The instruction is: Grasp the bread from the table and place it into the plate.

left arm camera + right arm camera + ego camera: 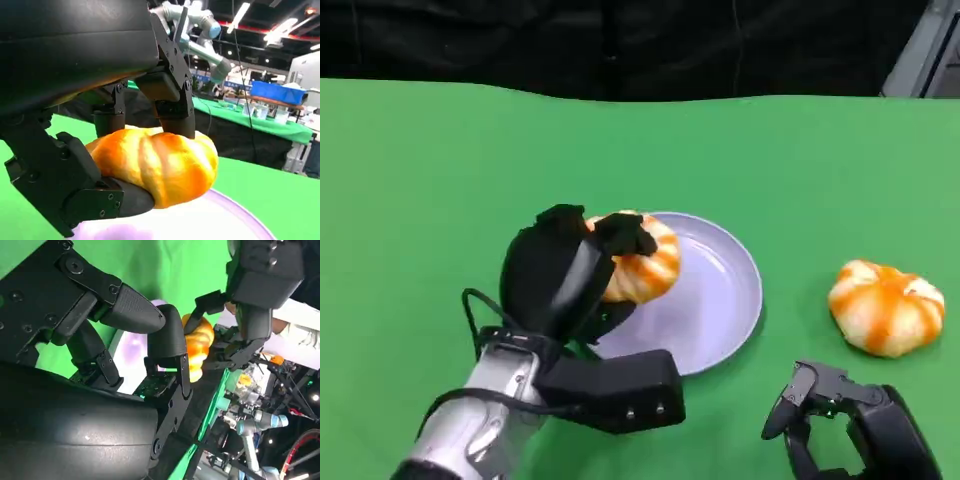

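Table: a green tabletop point(420, 200) with a dark curtain behind its far edge.
Left arm: the silver forearm point(470, 425) comes in from the near-left corner, with a black box and cables at the wrist.
Plate: a round pale lavender plate point(720, 290) lies near the middle of the tabletop, a little toward the near edge.
Left hand: the black left hand point(565, 270) is over the left rim of the plate and holds the bun. In the left wrist view, the fingers point(172, 95) press on the top of the bun and the thumb part is under it.
Held bread: 1 round orange-and-white striped bread bun point(645, 265) is in the left hand, above the left part of the plate. In the left wrist view this bun point(160, 165) is just over the plate surface point(220, 222); I cannot tell if it touches the plate.
Second bread: 1 more bun of the same orange-and-white kind point(887, 307) lies on the tabletop near the right edge, apart from the plate.
Right hand: the black right hand point(835, 410) is at the near-right corner, in front of the second bun, and holds nothing. In the right wrist view its fingers point(167, 337) are curved and nearly closed.
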